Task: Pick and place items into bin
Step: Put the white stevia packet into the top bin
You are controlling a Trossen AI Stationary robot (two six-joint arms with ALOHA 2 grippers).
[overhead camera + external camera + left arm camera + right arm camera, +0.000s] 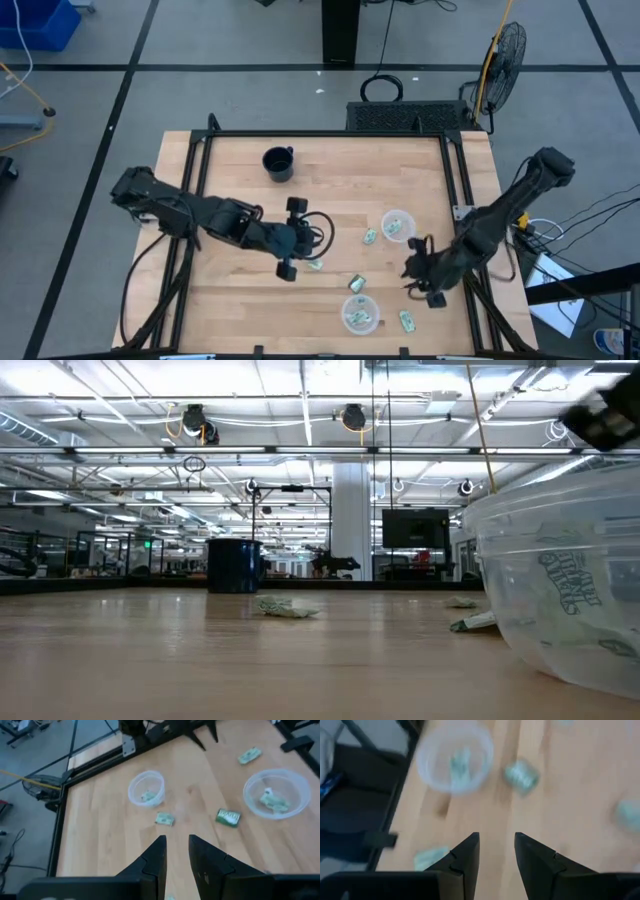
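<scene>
Overhead, a pale wooden table point(250, 310) with a black frame stands on a grey floor crossed by dark lines; a fan point(503, 52) stands beyond its far right corner. At table height the room behind is a long hall with white ceiling trusses, lamps and a dark screen.

A black mug point(278, 163) sits near the far edge. Two clear bins hold packets: one bin point(398, 225) right of centre, another bin point(360, 313) near the front edge. Loose packets lie between and around them: one packet point(369, 236) just left of the far bin, its long axis tilted; a second point(355, 284) lies between the bins; a third point(407, 320) right of the near bin, long axis roughly front to back; a fourth point(315, 265) by the left gripper.

Left gripper point(291, 237) hovers at mid-table, fingers point(155, 855) a narrow gap apart, holding nothing. Right gripper point(420, 281) hangs near the right edge between the bins, fingers point(467, 852) slightly apart and empty.
</scene>
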